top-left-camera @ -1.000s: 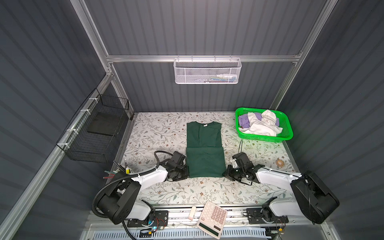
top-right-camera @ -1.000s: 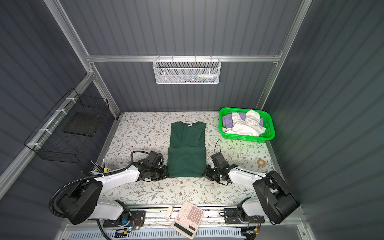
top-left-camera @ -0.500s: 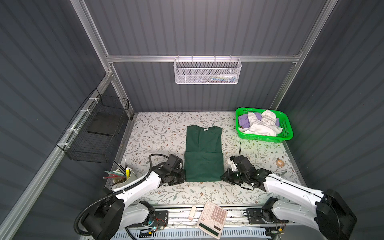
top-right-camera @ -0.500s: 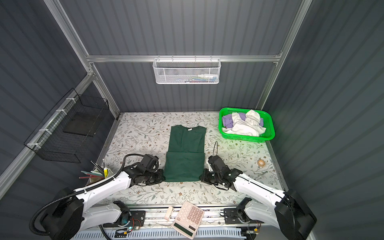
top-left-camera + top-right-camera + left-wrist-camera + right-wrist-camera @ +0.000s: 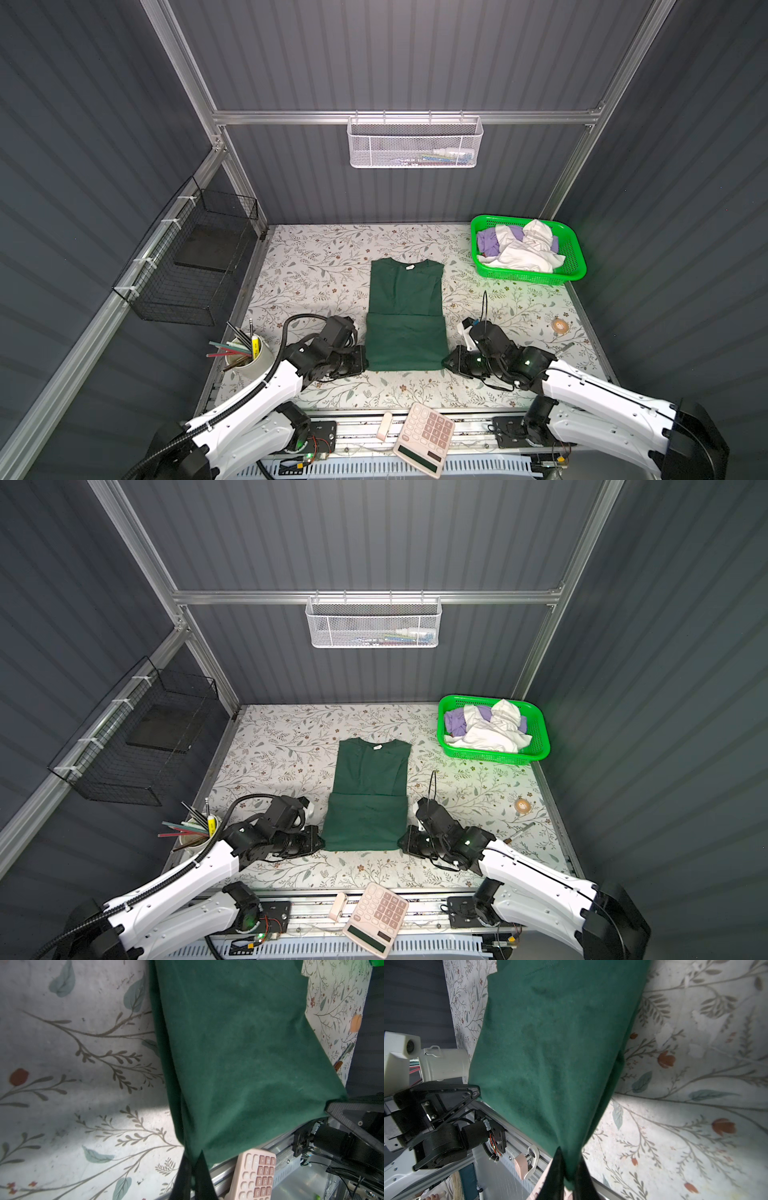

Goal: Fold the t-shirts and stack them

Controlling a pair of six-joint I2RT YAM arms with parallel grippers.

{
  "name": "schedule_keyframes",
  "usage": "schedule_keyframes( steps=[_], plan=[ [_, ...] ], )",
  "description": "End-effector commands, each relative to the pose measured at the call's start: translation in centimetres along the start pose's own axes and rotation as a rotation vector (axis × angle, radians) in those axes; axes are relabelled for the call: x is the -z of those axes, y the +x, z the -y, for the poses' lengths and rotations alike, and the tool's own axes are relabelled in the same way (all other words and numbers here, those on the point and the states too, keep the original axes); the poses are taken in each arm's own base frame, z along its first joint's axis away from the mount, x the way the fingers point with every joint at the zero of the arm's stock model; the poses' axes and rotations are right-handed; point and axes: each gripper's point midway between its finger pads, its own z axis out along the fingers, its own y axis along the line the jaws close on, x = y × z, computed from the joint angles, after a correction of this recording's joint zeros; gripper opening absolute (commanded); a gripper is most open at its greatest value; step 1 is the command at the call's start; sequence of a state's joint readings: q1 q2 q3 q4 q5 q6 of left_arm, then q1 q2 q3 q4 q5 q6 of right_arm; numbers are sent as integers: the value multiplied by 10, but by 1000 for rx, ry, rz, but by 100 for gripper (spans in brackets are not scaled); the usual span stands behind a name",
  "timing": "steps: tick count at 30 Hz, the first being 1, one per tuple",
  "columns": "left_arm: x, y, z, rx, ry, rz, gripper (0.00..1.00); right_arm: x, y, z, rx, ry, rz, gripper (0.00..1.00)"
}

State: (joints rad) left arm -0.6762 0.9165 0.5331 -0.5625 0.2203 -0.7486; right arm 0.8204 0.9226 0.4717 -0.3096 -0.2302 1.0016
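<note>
The left gripper (image 5: pixel 362 363) and right gripper (image 5: pixel 446 363) sit at the two near corners of the dark green t-shirt (image 5: pixel 405 328).

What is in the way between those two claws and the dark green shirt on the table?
Nothing visible. The left gripper and the right gripper sit at the near corners of the dark green t-shirt, and each wrist view shows its cloth pinched between the fingers. Nothing lies on the shirt.

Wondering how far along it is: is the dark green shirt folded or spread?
Partly folded. The dark green t-shirt is a narrow strip, sleeves tucked in, its near part doubled over at a crosswise edge.
</note>
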Motion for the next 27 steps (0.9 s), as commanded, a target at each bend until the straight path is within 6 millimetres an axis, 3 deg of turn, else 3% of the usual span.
schedule_keyframes(
  steps=[1, 5, 9, 16, 27],
  plan=[
    [16, 8, -3, 21, -34, -9, 0, 11, -6, -9, 8, 9, 31, 12],
    [32, 4, -1, 20, -28, 39, 0, 20, -10, -19, 19, -18, 58, 12],
    [35, -3, 2, 7, -39, 54, 0, 28, -15, -27, 33, -44, 92, 13],
    [52, -30, 18, 1, -27, 159, 0, 39, -27, -32, 71, 7, 130, 13],
    [56, -73, 41, -44, -51, 254, 0, 51, -62, -43, 105, 36, 219, 17]
  ],
)
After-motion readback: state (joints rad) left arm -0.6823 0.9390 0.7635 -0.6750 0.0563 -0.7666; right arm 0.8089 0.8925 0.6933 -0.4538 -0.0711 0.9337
